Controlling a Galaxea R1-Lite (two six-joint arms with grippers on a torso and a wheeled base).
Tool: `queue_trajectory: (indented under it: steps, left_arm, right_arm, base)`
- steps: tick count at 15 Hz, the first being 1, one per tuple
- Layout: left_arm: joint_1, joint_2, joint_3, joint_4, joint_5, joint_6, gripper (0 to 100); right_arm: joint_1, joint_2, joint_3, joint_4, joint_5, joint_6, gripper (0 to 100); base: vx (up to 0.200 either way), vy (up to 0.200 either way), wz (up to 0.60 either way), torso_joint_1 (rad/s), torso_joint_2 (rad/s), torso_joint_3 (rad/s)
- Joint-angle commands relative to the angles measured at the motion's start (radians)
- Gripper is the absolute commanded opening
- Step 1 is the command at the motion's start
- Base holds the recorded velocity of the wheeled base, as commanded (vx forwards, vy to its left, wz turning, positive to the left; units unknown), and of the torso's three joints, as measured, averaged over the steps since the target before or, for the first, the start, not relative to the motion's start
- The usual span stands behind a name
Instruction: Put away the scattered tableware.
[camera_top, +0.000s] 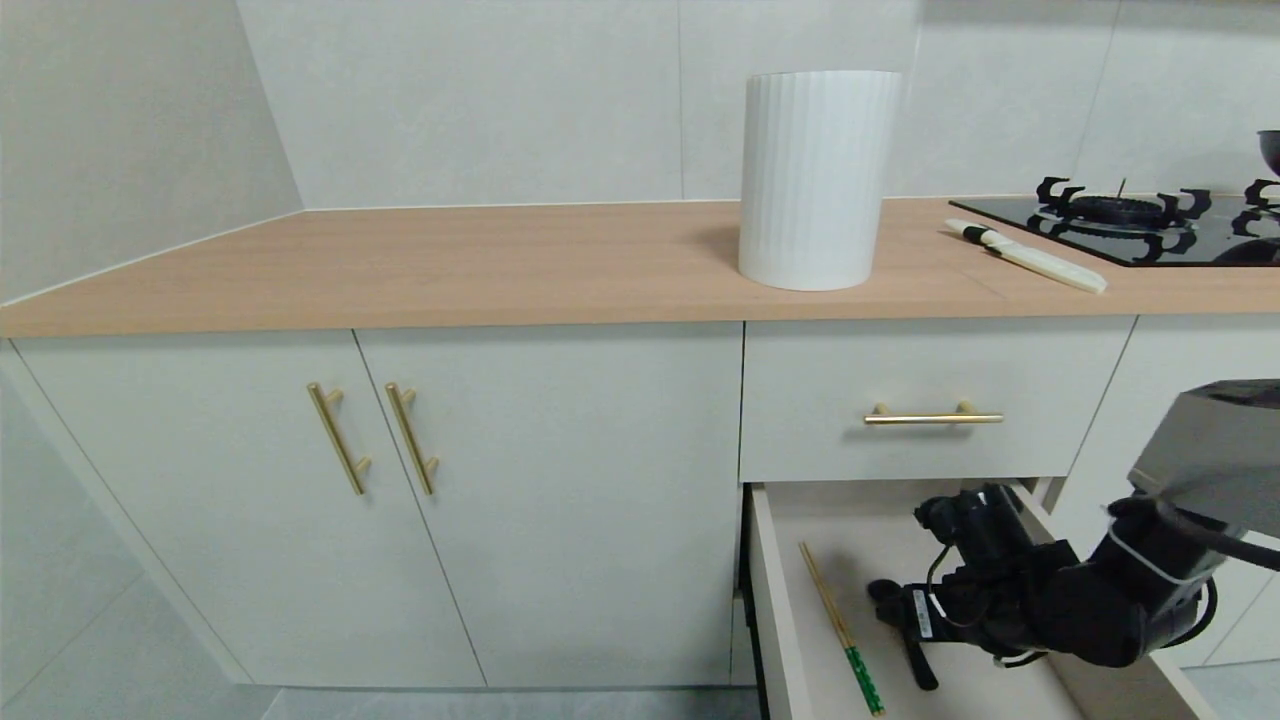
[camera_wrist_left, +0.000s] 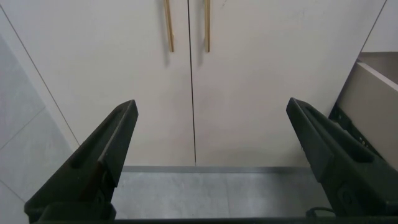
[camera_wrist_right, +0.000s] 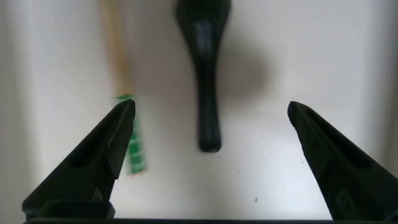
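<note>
Right gripper (camera_wrist_right: 209, 107) hangs spread wide and empty over the open drawer (camera_top: 772, 600), just above a black spoon (camera_wrist_right: 205, 68) lying on the drawer floor beside a pair of chopsticks (camera_top: 838, 628). Both pieces look stowed, so I judge this put-away step finished. Next it should lift clear and go for the knife (camera_top: 1030, 257) on the countertop (camera_top: 500, 260), closing on the handle rather than the blade.

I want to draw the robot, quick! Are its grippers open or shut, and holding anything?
Left gripper: open, holding nothing.
Right gripper: open, empty, above the black spoon.
</note>
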Motion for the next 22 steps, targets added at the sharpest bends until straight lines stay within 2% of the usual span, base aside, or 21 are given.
queue_trajectory:
  steps: [1,2,4,8,11,14,19,22]
  left_arm:
    - [0.0,0.0,0.0,0.0,0.0,0.0,100]
    - [0.0,0.0,0.0,0.0,0.0,0.0,100]
    - [0.0,0.0,0.0,0.0,0.0,0.0,100]
    - [0.0,0.0,0.0,0.0,0.0,-0.002,100]
    - [0.0,0.0,0.0,0.0,0.0,0.0,100]
    - [0.0,0.0,0.0,0.0,0.0,0.0,100]
    - [0.0,0.0,0.0,0.0,0.0,0.0,100]
    - [0.0,0.0,0.0,0.0,0.0,0.0,100]
  right_arm:
    - [0.037,-0.189,0.036,0.021,0.002,-0.002,100]
    - [0.043,-0.21,0.036,0.036,0.002,-0.004,100]
    - [0.053,-0.325,0.027,0.151,0.004,-0.011,100]
    - [0.09,-0.452,-0.006,0.319,0.004,-0.014,100]
    - [0.103,-0.458,0.0,0.34,0.004,-0.033,100]
    - [0.113,-0.508,0.001,0.395,0.007,-0.062,100]
    - [0.181,-0.659,0.003,0.648,0.168,-0.192,100]
    - [0.225,-0.681,0.006,0.753,0.203,-0.246,100]
  base:
    - [0.0,0.0,0.0,0.0,0.0,0.0]
    - [0.0,0.0,0.0,0.0,0.0,0.0]
    - [0.0,0.0,0.0,0.0,0.0,0.0]
    - [-0.2,0.0,0.0,0.002,0.01,0.002]
    - [-0.2,0.0,0.0,0.001,0.0,-0.004]
    - [0.0,0.0,0.0,0.0,0.0,0.0]
    - [0.0,0.0,0.0,0.0,0.0,0.0]
    - [0.0,0.0,0.0,0.0,0.0,0.0]
